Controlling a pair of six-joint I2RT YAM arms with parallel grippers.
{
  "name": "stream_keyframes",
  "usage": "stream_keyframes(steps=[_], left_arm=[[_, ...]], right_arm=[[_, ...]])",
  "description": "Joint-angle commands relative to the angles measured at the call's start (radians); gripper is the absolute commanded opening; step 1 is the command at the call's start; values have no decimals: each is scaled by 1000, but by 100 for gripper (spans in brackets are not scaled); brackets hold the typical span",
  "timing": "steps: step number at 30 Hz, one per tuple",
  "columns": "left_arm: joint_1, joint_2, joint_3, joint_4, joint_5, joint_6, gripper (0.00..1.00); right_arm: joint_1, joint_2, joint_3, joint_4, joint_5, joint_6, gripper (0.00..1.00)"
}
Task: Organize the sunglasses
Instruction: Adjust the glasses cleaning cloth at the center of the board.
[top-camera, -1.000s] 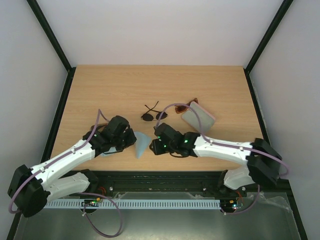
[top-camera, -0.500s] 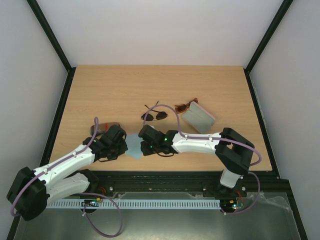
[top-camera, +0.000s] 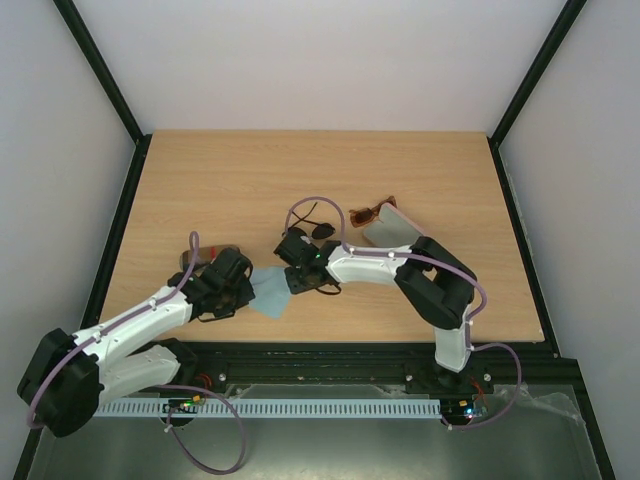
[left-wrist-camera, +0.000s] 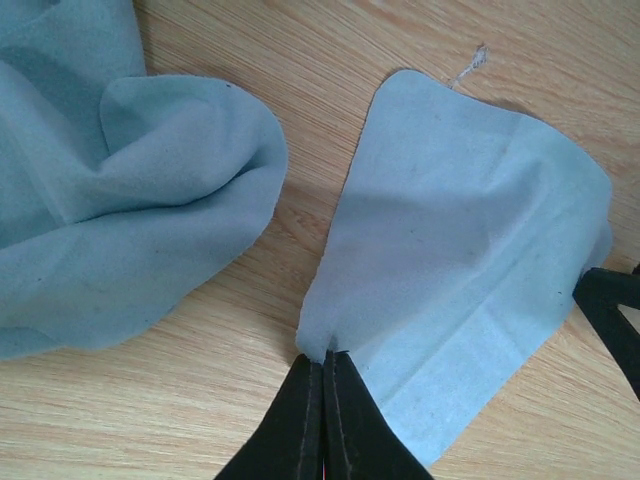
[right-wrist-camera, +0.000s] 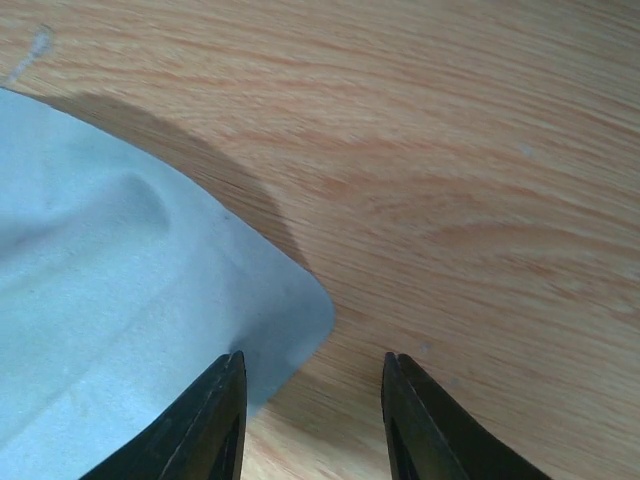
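Beside the flat blue cloth (left-wrist-camera: 460, 300), at its near-left corner: left gripper (left-wrist-camera: 325, 360), fingers pressed together and pinching that corner against the wooden table (top-camera: 220, 190).

At the cloth's opposite, right-hand corner: right gripper (right-wrist-camera: 312, 365), jaws parted to a moderate gap. Bare wood shows between them. The rounded cloth corner lies just ahead of the gap, close to the left-hand finger, and is not gripped.

Left of the cloth: a second blue cloth (left-wrist-camera: 120, 190), crumpled, lying loose and apart from the first.

Beyond the cloth, on the side away from the arm bases: black wire-framed aviator sunglasses (top-camera: 322, 230), near the cloth and partly hidden by the right arm's cable.

Farther beyond the cloth and to its right: reddish-brown plastic sunglasses (top-camera: 368, 213), with a flat case (top-camera: 392, 228) just beside them. Whether the two touch cannot be told. Neither pair of sunglasses is held.

Step in hand, as judged: handling the flat cloth between the two grippers, likely to spread or lift it before any sunglasses are dealt with.

Next move, as judged: the right jaws need the corner brought squarely between the pads, kept low to the wood, then closed. Thin fabric lying flat may slip out.
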Motion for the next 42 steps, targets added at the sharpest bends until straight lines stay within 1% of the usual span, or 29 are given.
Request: stream_keyframes(steps=[1,5,7,9,12,13,18,20,21,25,28,31,35,38,39,40,41,42], left_arm=[[10,5,9,6,6,15,2],[14,5,12,7,10,19,2],[17,5,14,9,14,22,2],[17,4,18,10,20,25,2],[17,6,27,11,27,34,2],[18,5,29,11,30,38,2],[17,2,45,38,58,70,2],[17,7,51,64,83,91,4],[18,15,58,77,93,100,5],[18,67,96,107,123,134,15],[17,109,113,101,127,145,26],[16,123,108,103,150,152,35],[-18,114,97,131,198,145,41],[-90,124,84,189,227,111,41],[-120,131,80,208,232,99,41],[-151,142,78,222,230,80,41],[-188,154,80,233,225,65,41],[-211,169,81,241,216,53,41]], right_arm=[[-11,41,59,-33,-41,-46,37],[-12,81,87,-34,-73,-40,33],[-12,90,96,-40,-76,-38,28],[-14,92,99,-42,-71,-31,20],[-19,86,95,-46,-51,-11,3],[-18,79,88,-46,-43,-5,2],[-23,15,22,-51,27,23,1],[-26,-23,-28,-45,46,24,1],[-28,-44,-57,-44,54,52,1],[-33,-131,-180,-32,82,116,1],[-33,-206,-277,-27,90,184,1],[-33,-289,-380,-22,78,263,1],[-33,-429,-514,-27,37,352,1],[-33,-506,-561,-29,-44,340,1],[-34,-523,-553,-50,-51,326,5],[-34,-533,-537,-65,-47,310,12],[-34,-540,-519,-86,-30,288,20],[-34,-543,-495,-111,14,276,30]])
